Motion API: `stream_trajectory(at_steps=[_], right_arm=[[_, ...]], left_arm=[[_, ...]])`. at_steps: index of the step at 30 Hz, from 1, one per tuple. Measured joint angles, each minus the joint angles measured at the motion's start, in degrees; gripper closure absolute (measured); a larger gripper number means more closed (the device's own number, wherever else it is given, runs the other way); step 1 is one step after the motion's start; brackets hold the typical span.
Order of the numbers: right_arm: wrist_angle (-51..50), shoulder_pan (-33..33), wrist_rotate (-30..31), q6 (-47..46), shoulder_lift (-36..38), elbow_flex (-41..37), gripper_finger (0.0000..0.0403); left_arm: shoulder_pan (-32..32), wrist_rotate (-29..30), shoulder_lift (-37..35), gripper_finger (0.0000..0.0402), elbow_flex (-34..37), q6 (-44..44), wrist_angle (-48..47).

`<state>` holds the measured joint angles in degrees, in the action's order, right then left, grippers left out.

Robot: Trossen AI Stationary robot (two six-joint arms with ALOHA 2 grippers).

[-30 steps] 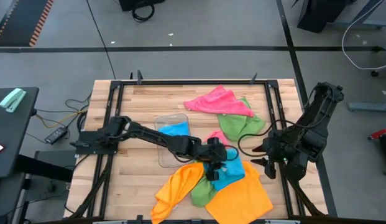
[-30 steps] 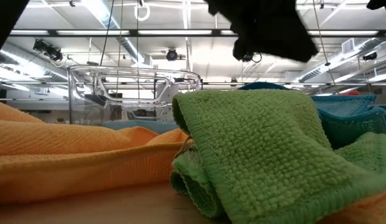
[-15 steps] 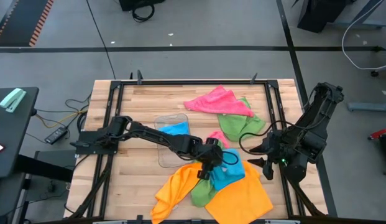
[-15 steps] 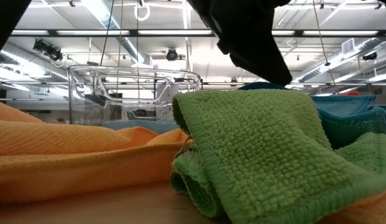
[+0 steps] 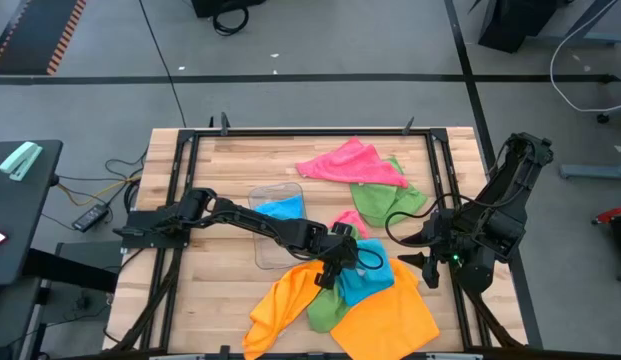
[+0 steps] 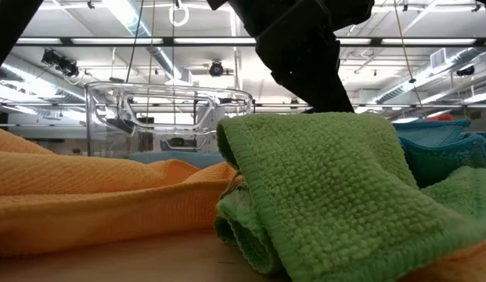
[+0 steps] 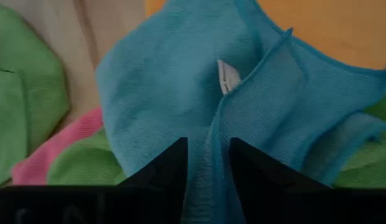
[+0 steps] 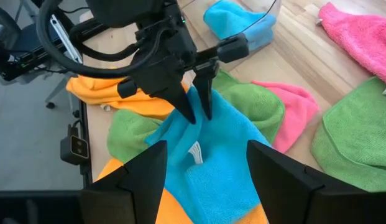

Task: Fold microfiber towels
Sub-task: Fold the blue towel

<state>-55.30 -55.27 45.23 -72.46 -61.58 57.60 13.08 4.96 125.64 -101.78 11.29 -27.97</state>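
Our left claw (image 8: 199, 112), narrowly parted, straddles the sky-blue microfiber towel's (image 8: 208, 152) ridge; closing shallow, we risk losing it.

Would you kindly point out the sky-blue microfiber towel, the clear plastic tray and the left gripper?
sky-blue microfiber towel (image 8: 208, 163): right wrist view, flat middle beside its white tag.
clear plastic tray (image 6: 109, 117): low view, near-side wall.
left gripper (image 8: 199, 112): right wrist view, between its fingertips, over the towel's raised fold.
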Motion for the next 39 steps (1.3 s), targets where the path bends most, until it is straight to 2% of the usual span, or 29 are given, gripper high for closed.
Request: stream_trajectory(at_steps=[5, 11, 19, 21, 24, 27, 33, 39], right_arm=[[-0.01, 0.0, 0.16, -0.23, 0.0, 0.0, 0.0173], [-0.01, -0.01, 0.63, -0.22, 0.0, 0.0, 0.0173], [-0.11, 0.01, 0.63, 0.22, 0.0, 0.0, 0.0173], [-0.22, 0.0, 0.63, 0.4, 0.02, 0.0, 0.0173], [-0.26, 0.01, 0.63, 0.74, 0.02, 0.0, 0.0173], [-0.26, -0.01, 0.63, 0.93, 0.02, 0.0, 0.0173], [-0.25, -0.01, 0.66, 0.74, 0.02, 0.0, 0.0173], [0.43, -0.01, 0.5, 0.6, -1.61, 0.0, 0.0173]], left_arm=[[0.01, 0.18, 0.0, 0.0315, 0.0, 1.94, -0.01], [0.61, 0.21, -0.17, 0.039, 0.0, 5.27, -0.46], [0.59, -0.09, -3.09, 0.0394, 0.0, 10.39, -5.86], [0.59, -2.26, -3.6, 0.039, 0.0, 11.72, -5.97], [0.61, -8.55, -3.78, 0.0379, 0.0, 11.67, -6.05], [1.17, -12.77, -3.78, 0.0376, 0.0, 8.73, -5.95], [1.43, -13.16, -3.43, 0.0394, 0.0, -1.01, -3.09], [1.84, -13.49, -3.43, 0.0372, 0.0, -4.4, -0.45]])
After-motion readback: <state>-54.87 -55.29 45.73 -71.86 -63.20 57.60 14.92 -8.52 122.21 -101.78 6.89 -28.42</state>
